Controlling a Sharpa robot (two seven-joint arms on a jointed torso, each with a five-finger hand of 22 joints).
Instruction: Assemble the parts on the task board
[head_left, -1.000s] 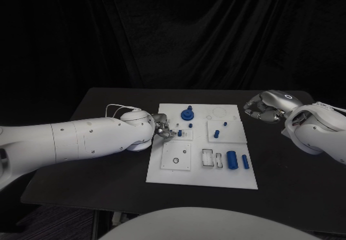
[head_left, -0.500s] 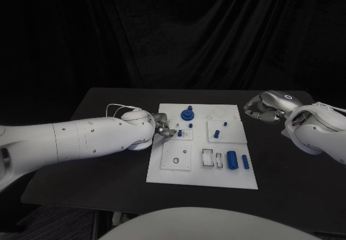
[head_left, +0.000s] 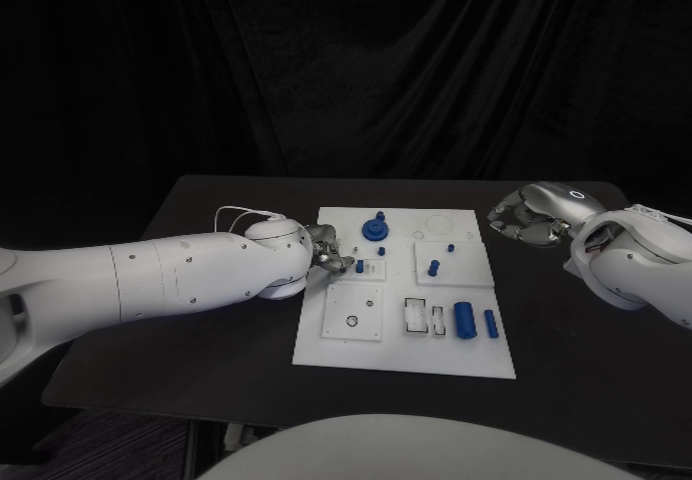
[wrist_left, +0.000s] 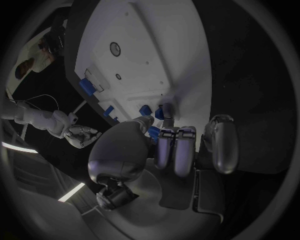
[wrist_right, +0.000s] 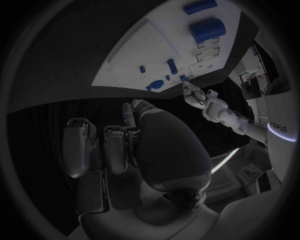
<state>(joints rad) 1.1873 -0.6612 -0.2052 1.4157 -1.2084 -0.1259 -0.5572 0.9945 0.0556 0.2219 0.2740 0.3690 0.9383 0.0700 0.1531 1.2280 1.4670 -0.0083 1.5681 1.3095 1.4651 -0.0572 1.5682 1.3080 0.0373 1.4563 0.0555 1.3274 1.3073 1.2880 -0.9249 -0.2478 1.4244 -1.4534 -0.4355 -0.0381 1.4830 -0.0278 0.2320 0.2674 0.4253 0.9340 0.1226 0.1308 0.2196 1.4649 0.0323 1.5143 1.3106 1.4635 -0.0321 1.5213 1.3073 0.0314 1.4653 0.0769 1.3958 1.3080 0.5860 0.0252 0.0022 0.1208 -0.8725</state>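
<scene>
While the task board (head_left: 404, 340) lies mid-table with blue parts (head_left: 464, 318) on it, we see the left hand (head_left: 329, 255) at its left edge, fingers on a small blue part (wrist_left: 158, 113); the right hand (head_left: 522, 221) hovers beside the board, curled, empty.

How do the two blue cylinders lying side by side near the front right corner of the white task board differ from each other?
The thick blue cylinder is clearly wider than the thin blue cylinder. The thick one lies nearer the middle of the white task board; the thin one lies closer to the board's right edge. The thick one also reaches a little farther toward the back. Both are blue, lie flat, point front to back, and no hand touches them.
</scene>
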